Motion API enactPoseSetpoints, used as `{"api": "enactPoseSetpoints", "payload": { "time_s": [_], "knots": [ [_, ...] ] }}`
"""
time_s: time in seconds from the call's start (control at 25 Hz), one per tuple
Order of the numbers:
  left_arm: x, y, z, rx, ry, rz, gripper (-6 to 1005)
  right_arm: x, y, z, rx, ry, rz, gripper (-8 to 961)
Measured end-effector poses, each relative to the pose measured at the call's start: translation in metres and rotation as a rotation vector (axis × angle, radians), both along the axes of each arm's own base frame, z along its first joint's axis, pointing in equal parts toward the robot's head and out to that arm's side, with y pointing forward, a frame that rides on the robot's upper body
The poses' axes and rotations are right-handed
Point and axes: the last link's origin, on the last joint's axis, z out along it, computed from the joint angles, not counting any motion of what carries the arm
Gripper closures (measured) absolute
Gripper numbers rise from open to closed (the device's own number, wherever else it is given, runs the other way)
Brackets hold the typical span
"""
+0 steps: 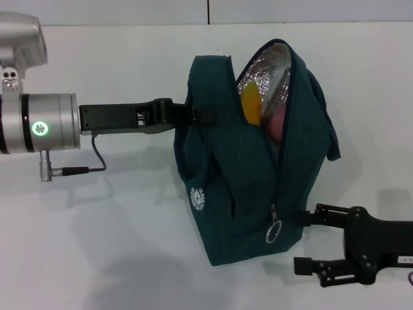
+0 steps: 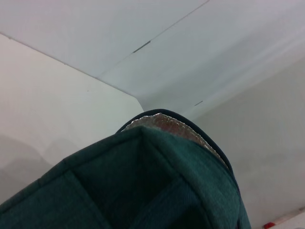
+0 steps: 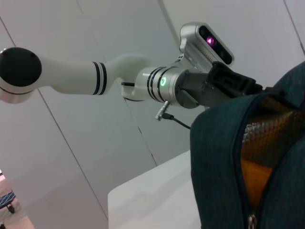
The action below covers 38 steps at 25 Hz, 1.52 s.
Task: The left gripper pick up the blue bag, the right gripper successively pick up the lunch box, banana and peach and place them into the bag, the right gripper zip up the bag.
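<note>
Reaching in from the robot's right, the right gripper (image 1: 308,242), a black two-finger claw on a black arm, sits low beside the bag's near corner with its fingers spread apart and nothing between them; its upper finger lies just beside the metal ring zipper pull (image 1: 273,230) without visibly holding it. Across from it, the left gripper (image 1: 188,114), a black claw on a silver arm with a green light, is clamped on the loop handle of the large dark teal fabric bag (image 1: 239,187) and holds it up. Inside the open, foil-lined mouth, the yellow-orange banana (image 1: 251,105) and the pink peach (image 1: 275,126) show; the lunch box cannot be made out there. Judging from this, the packing looks done, with the 2 fruits at least inside. Only zipping remains: the zipper is open along almost all its length.
</note>
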Motion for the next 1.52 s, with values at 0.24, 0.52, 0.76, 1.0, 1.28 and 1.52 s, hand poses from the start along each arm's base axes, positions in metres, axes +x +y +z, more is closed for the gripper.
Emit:
{"api": "enactPoseSetpoints", "payload": {
  "time_s": [0.24, 0.52, 0.76, 1.0, 1.28, 1.52],
  "knots": [
    [0.0, 0.0, 0.0, 0.0, 0.0, -0.001, 901, -0.009, 0.01, -0.01, -0.01, -0.004, 0.01, 75],
    [0.001, 0.0, -0.001, -0.001, -0.001, -0.003, 900, -0.02, 0.016, -0.021, -0.048, -0.01, 0.039, 76],
    [0.0, -0.001, -0.001, -0.002, -0.002, -0.001, 900, -0.022, 0.013, -0.024, -0.06, -0.001, 0.058, 77],
    [0.0, -0.001, -0.001, -0.002, -0.002, -0.001, 899, -0.017, 0.009, -0.023, -0.056, 0.001, 0.034, 78],
    [0.0, -0.001, -0.001, -0.003, -0.004, -0.002, 899, -0.01, 0.006, -0.016, -0.012, 0.027, -0.009, 79],
    [0.001, -0.001, -0.001, -0.003, -0.005, -0.002, 898, -0.01, 0.01, -0.019, 0.002, 0.011, -0.016, 80]
  ]
}}
